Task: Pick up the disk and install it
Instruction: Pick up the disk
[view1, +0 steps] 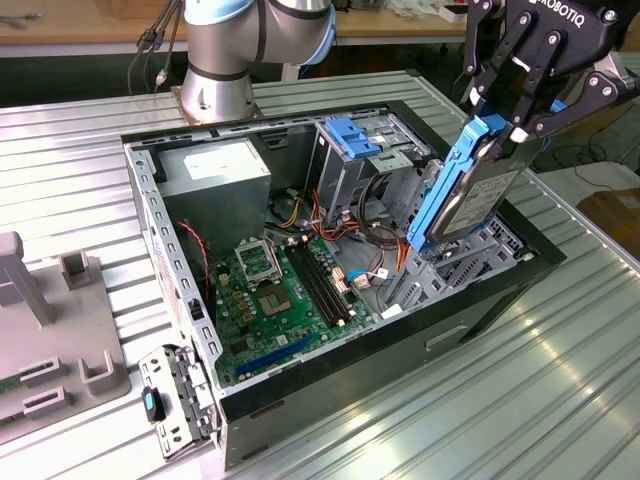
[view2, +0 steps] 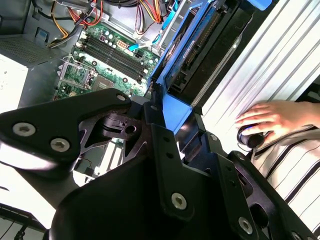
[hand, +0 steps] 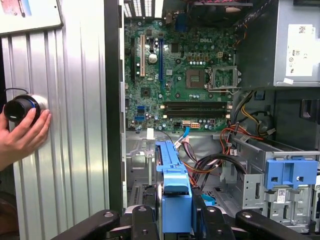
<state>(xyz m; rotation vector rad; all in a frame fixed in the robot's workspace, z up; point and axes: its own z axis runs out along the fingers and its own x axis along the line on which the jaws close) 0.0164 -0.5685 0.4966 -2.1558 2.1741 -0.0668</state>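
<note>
Ribbed metal table (view1: 560, 400), bench and clutter behind it at 12 o'clock in the exterior view. Items as I log them from my station:

1. Computer case (view1: 480, 300), black, lying open on the table, centre of the exterior view.
2. Circuit board (view1: 270, 300), green, on the case floor toward 7 o'clock of the case; I also see it in both wrist views (view2: 105, 50) (hand: 190, 75).
3. Power-supply box (view1: 215, 175), grey with a white label, at 10 o'clock inside the case, also in the first wrist view (hand: 295, 45).
4. Drive cage (view1: 355, 150), grey metal with a blue top, at 12 o'clock inside the case, just beside the coloured cables (view1: 375, 225).
5. Disk (view1: 480, 195), grey with blue side rails, at 2 o'clock in the exterior view. It stands on end, tilted, upper end above the case rim, lower end toward the grey bay parts in the case corner. From here I cannot tell whether that lower end touches the bay. One blue rail shows in both wrist views (view2: 175, 107) (hand: 175, 195).
6. Gripper (view1: 508, 125), black, clamped on the upper end of the disk, a finger on each side; its body shows in both wrist views (view2: 165, 130) (hand: 175, 222).
7. Arm base (view1: 215, 70), silver, at 11 o'clock, just behind the case.
8. Grey fixture (view1: 50, 330) at 9 o'clock, apart from the case.
9. Bracket (view1: 175, 400) with a small blue latch, at 7 o'clock, against the case corner.
10. Hand (hand: 22, 137) resting on a black knob (hand: 20, 107) on the table outside the case wall; the second wrist view shows the same hand (view2: 270, 117) and knob.
</note>
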